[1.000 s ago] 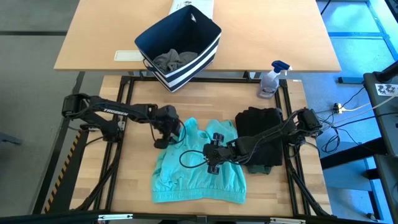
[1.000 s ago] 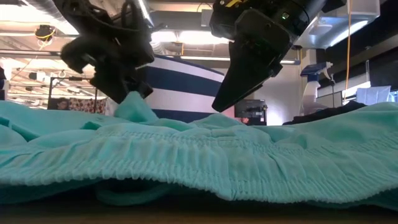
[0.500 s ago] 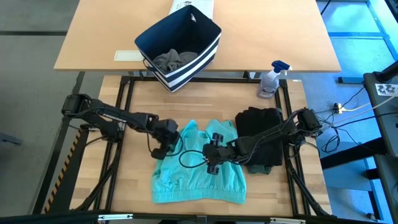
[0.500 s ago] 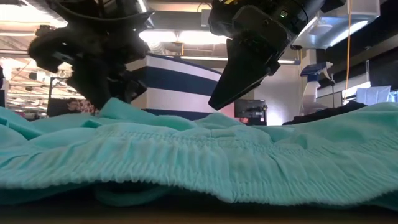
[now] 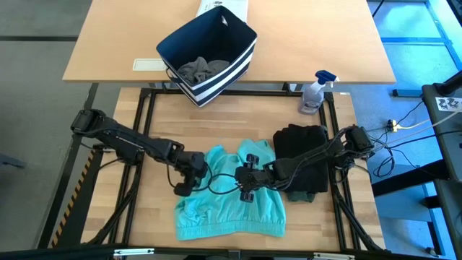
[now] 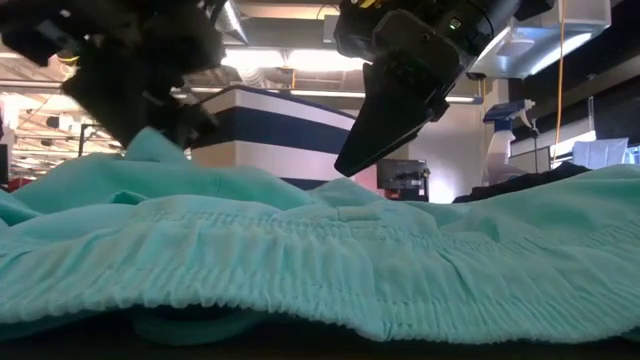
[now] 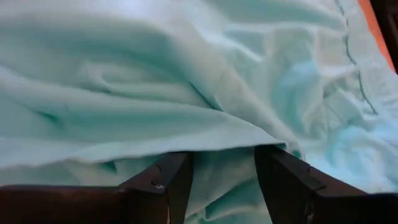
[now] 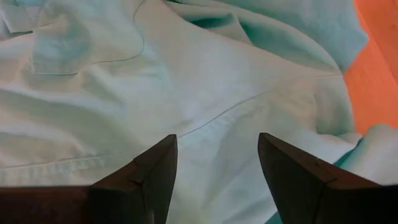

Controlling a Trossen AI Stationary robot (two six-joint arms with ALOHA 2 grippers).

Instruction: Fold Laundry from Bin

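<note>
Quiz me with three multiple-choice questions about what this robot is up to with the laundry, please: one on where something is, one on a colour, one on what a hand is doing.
1. Where is the striped bin?
A. on the far table, beyond the robot's table
B. between the two arms
C. on the floor

2. What colour is the garment spread out between the hands?
A. grey
B. teal
C. olive green

3. What is the left hand doing?
A. hanging open above the bin
B. resting on the black clothes
C. reaching under a fold of the teal garment with its fingers apart

Answers:
1. A, the high view shows the bin on the lighter table behind the work table.
2. B, every view shows light blue-green cloth.
3. C, the left wrist view shows a fold of cloth over the tips of the two parted fingers. The right hand is open over the same garment.
</note>
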